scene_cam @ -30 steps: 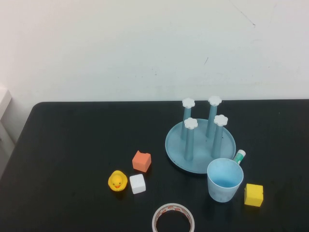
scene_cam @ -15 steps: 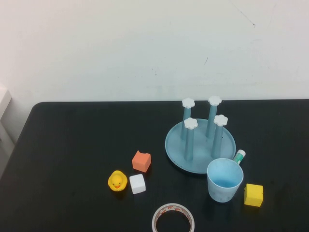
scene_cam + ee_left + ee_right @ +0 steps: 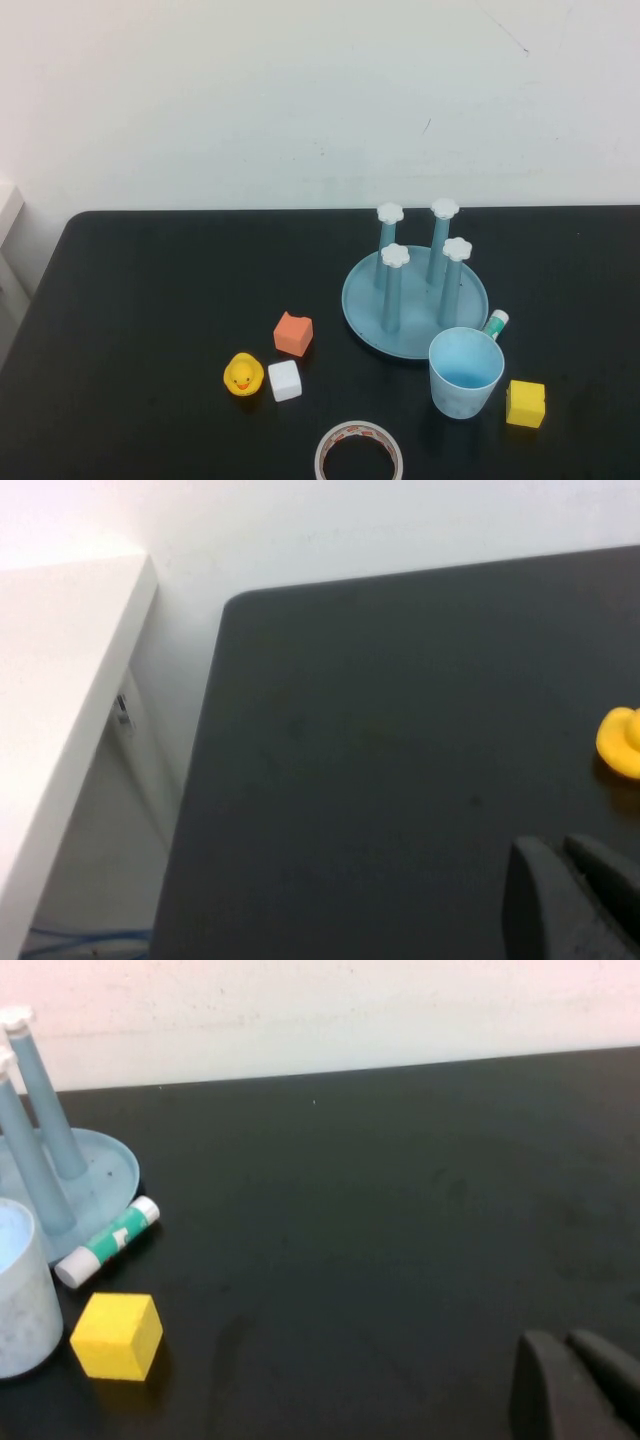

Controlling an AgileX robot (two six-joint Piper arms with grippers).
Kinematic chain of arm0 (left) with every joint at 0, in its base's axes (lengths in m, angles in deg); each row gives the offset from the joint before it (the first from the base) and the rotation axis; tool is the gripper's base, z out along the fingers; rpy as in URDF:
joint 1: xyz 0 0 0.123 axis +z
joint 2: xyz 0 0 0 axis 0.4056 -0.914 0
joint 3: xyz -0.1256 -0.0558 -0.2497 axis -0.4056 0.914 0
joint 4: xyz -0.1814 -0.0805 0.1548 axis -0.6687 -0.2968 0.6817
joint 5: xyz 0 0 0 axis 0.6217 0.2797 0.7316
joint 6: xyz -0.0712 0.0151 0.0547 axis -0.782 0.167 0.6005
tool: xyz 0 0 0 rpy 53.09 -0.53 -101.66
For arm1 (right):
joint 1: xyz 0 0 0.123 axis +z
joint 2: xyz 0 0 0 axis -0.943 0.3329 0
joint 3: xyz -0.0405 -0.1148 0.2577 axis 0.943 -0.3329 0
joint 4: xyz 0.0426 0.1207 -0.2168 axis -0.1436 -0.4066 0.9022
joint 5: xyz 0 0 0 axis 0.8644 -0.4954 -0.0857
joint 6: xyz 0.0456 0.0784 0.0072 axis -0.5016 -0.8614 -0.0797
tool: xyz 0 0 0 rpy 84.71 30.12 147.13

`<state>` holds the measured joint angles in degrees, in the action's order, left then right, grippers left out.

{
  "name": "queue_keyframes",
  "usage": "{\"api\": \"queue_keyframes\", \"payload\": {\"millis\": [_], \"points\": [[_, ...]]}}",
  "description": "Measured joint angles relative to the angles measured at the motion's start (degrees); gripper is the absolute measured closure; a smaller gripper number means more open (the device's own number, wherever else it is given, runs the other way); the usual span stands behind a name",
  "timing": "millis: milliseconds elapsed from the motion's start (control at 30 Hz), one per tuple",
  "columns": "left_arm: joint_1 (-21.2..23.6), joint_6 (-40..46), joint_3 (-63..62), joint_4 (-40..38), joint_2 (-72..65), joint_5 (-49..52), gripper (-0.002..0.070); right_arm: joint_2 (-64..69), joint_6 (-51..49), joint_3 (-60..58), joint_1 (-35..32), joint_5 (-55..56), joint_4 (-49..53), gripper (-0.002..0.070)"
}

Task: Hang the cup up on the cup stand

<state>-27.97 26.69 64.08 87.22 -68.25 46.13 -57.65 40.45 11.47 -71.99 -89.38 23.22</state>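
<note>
The light blue cup (image 3: 465, 372) stands upright, mouth up, on the black table just in front of the cup stand (image 3: 415, 290), a round blue dish with four blue posts capped in white. The cup's side shows in the right wrist view (image 3: 20, 1295), with two stand posts (image 3: 40, 1125) behind it. Neither arm shows in the high view. My left gripper (image 3: 562, 852) is shut and empty over the table's left part. My right gripper (image 3: 568, 1344) is shut and empty over the table's right part, well away from the cup.
A yellow cube (image 3: 526, 403) and a green-and-white tube (image 3: 496, 323) lie right of the cup. A tape roll (image 3: 359, 452) lies at the front edge. An orange block (image 3: 293, 333), a white cube (image 3: 285, 380) and a yellow duck (image 3: 243, 375) sit left of the stand.
</note>
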Motion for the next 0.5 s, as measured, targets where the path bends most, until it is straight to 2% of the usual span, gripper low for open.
{"api": "queue_keyframes", "payload": {"millis": [133, 367, 500], "points": [[0.0, 0.0, 0.1, 0.1, 0.0, -6.6, 0.0676, 0.0, 0.0, -0.6, 0.0, 6.8, 0.0, 0.0678], [0.0, 0.0, 0.1, 0.1, 0.0, -33.1, 0.0676, 0.0, 0.0, -0.6, 0.0, 30.6, 0.2, 0.0678], [0.0, 0.0, 0.1, 0.1, 0.0, -43.0, 0.0676, 0.0, 1.0, -0.6, 0.0, 38.2, 0.4, 0.0678]]}}
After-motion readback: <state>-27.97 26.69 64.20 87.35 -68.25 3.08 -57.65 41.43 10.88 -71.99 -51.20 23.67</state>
